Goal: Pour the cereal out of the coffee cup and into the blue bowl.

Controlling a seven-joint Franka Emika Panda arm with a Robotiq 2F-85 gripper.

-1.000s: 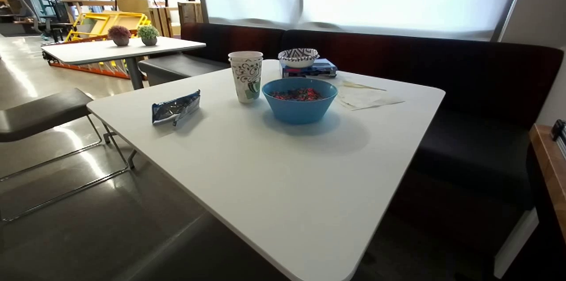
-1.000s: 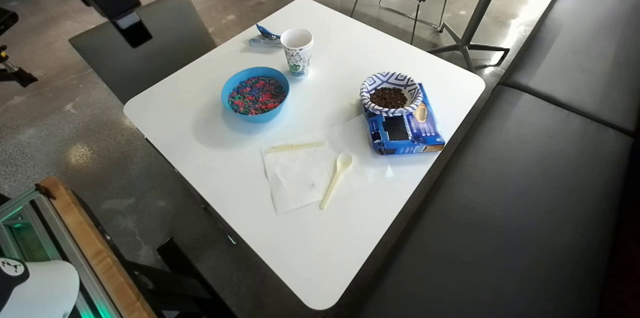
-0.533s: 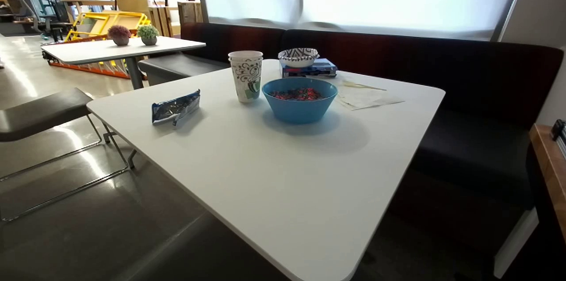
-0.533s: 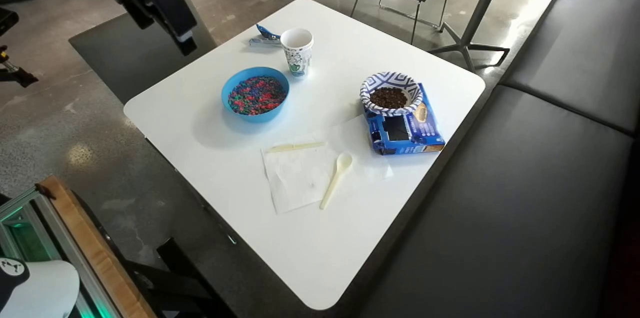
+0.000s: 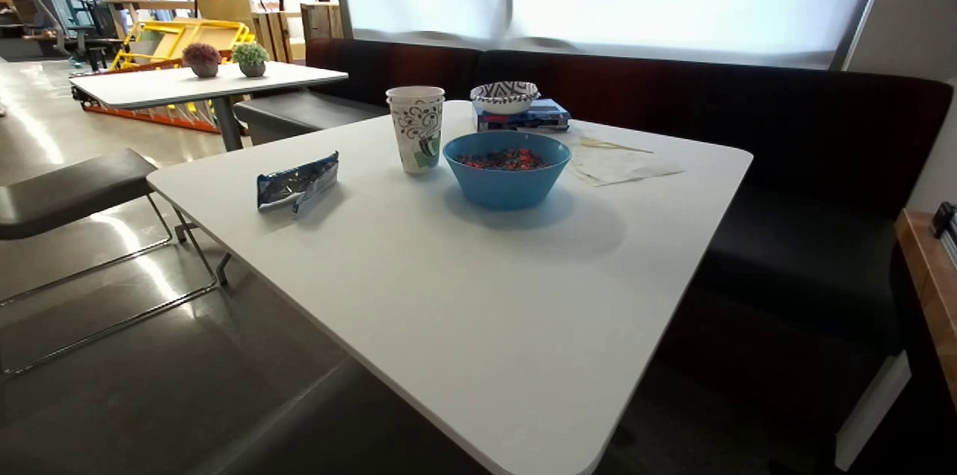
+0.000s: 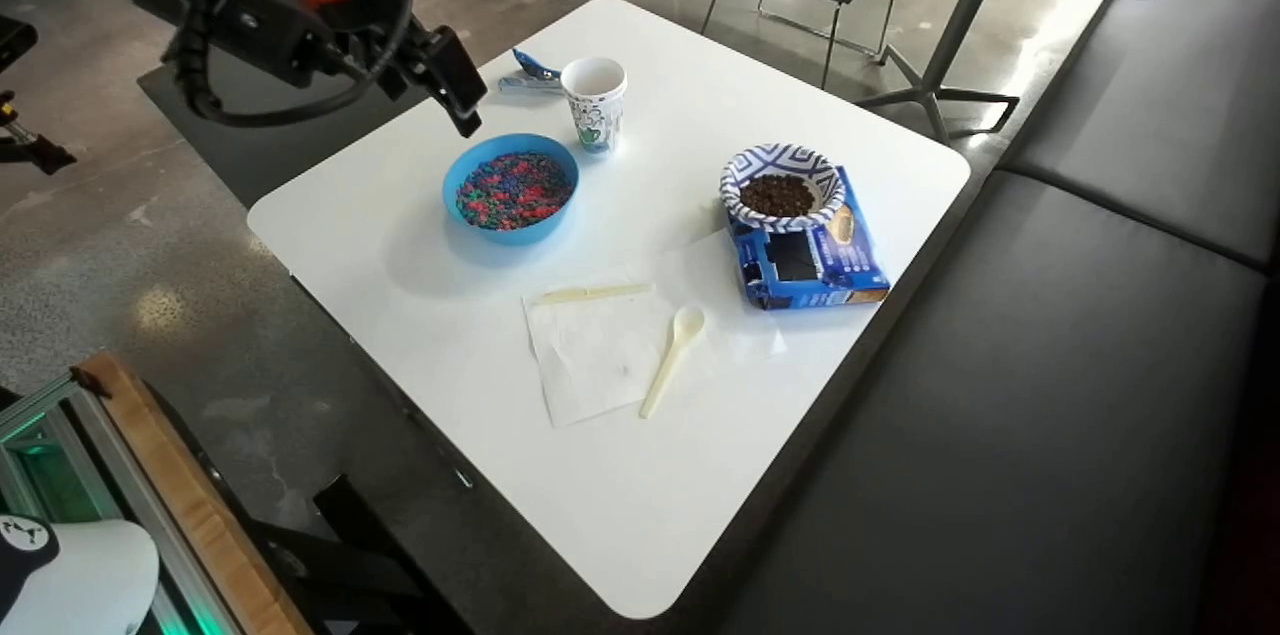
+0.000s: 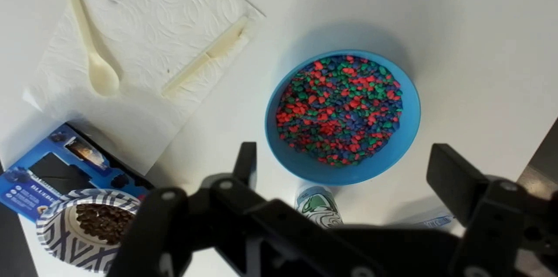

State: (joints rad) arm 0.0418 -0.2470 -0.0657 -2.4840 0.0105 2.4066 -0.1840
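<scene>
Cereal (image 7: 340,111), red, green and blue, lies in the blue bowl (image 5: 507,188) on the desk (image 5: 463,310). In an exterior view, the coffee cup (image 5: 416,132) stands upright just left of that bowl, and a patterned bowl (image 5: 505,107) sits on a far box (image 5: 532,118). The tool (image 7: 343,148) hangs above, fingers (image 7: 453,176) spread apart.

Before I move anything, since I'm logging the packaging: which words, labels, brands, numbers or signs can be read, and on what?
"BLUEBE", partial, on the blue box; its other print is too small.
Wrapper: lettering too blurred.
Coffee cup: any print too small.
White casing: round emblem, too small.
</scene>
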